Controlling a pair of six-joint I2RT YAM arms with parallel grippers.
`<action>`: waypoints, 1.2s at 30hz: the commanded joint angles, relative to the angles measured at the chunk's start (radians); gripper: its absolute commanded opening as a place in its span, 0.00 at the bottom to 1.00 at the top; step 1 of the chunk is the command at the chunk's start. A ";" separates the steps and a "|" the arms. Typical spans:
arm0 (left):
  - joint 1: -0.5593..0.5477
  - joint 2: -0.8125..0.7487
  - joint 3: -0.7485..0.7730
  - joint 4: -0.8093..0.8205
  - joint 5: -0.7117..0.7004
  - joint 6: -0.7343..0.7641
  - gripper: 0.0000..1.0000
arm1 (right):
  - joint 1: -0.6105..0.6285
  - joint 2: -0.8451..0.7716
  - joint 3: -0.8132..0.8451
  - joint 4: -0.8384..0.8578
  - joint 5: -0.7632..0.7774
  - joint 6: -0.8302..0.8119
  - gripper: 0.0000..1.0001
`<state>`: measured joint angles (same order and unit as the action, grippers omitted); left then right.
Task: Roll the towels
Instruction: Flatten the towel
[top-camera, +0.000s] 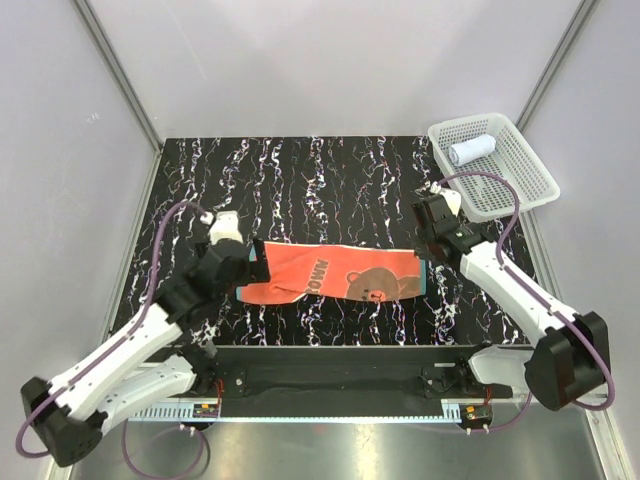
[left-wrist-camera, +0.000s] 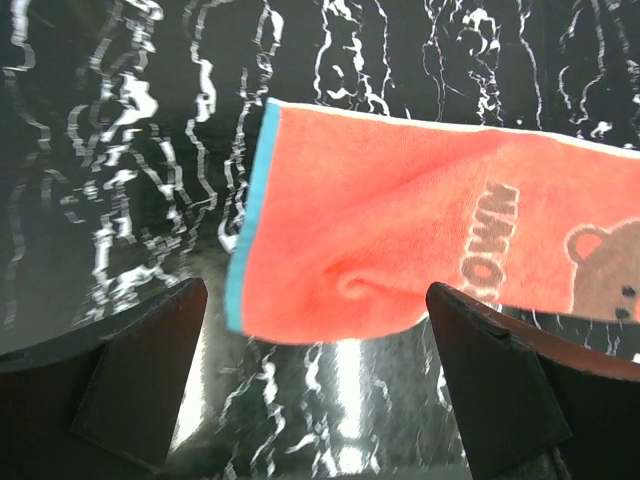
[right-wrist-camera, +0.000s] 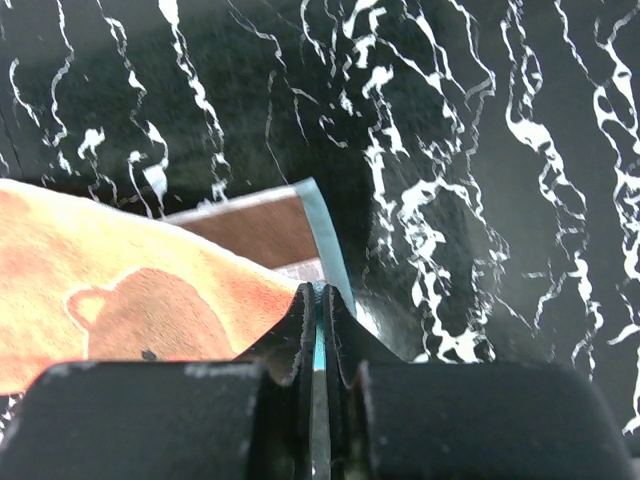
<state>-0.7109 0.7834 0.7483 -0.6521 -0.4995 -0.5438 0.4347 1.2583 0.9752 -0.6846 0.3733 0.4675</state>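
The orange-red towel (top-camera: 335, 274) with teal edging and a brown bear print lies stretched out flat across the middle of the dark marbled table. My right gripper (top-camera: 428, 262) is shut on its teal right edge (right-wrist-camera: 320, 300), the brown side showing beside it. My left gripper (top-camera: 255, 268) is open at the towel's left end, its fingers (left-wrist-camera: 140, 370) spread on either side of the near left corner (left-wrist-camera: 300, 300) without touching it. The white towel (top-camera: 471, 151) sits rolled in the basket.
A white mesh basket (top-camera: 520, 165) stands at the back right corner of the table. Grey walls enclose the table on three sides. A black rail runs along the table's near edge (top-camera: 330, 360).
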 joint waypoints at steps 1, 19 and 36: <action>0.019 0.127 -0.007 0.190 0.033 -0.024 0.99 | -0.007 -0.068 -0.010 -0.006 -0.002 0.006 0.00; 0.361 0.535 -0.041 0.499 0.279 -0.033 0.83 | -0.008 0.006 -0.007 0.045 -0.185 0.051 0.00; 0.390 0.901 0.144 0.529 0.242 -0.004 0.68 | -0.008 0.081 0.014 0.074 -0.203 0.023 0.00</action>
<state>-0.3309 1.6447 0.8509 -0.1638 -0.2440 -0.5644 0.4305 1.3235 0.9615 -0.6460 0.1883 0.5037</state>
